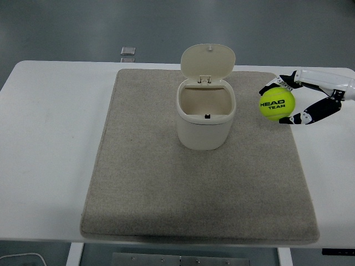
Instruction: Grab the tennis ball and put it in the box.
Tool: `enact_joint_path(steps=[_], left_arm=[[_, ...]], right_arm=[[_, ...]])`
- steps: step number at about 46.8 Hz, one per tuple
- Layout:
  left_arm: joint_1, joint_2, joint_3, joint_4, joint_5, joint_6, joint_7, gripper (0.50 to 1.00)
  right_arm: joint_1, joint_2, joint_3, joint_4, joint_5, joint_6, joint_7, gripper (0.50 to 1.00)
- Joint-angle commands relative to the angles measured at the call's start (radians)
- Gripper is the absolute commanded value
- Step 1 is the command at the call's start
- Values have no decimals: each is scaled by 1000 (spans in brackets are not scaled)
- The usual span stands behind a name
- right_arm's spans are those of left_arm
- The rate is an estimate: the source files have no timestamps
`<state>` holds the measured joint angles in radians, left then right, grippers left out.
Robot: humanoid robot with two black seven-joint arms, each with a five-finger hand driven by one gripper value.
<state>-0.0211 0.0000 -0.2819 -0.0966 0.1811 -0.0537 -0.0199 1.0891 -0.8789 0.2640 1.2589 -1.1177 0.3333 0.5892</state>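
counter [50, 138] is carrying a grey mat [166, 183], and on it the cream box [206, 116] is standing with its lid tipped open. right hand [310, 100] is reaching in from the right edge, its fingers [297, 118] grasping the tennis ball [276, 104] from above and below. ball is sitting between them, up off the mat, right of the box and apart from it. risk: the pinch looks shallow, so a quick sideways swing might be letting the ball slip out short of the opening, or knock the rim.

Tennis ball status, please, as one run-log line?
right robot hand: grasping tennis ball | ball: right of box | box lid: open
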Motion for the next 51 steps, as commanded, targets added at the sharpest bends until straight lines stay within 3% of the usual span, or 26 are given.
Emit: enact_joint_path(steps=[1, 10, 16, 25, 51], left_arm=[[0, 0, 0, 0, 0, 0, 0, 992], [0, 0, 0, 0, 0, 0, 0, 992], [0, 0, 0, 0, 0, 0, 0, 992], [0, 0, 1, 0, 0, 0, 0, 992], [0, 0, 1, 0, 0, 0, 0, 992]], right_arm=[[28, 26, -2, 2, 4, 18, -2, 500], [74, 61, -2, -3, 4, 39, -11, 500], [80, 153, -3, -16, 6, 29, -22, 500], [81, 216, -3, -39, 16, 9, -63, 500], [69, 261, -14, -82, 38, -65, -104, 500]])
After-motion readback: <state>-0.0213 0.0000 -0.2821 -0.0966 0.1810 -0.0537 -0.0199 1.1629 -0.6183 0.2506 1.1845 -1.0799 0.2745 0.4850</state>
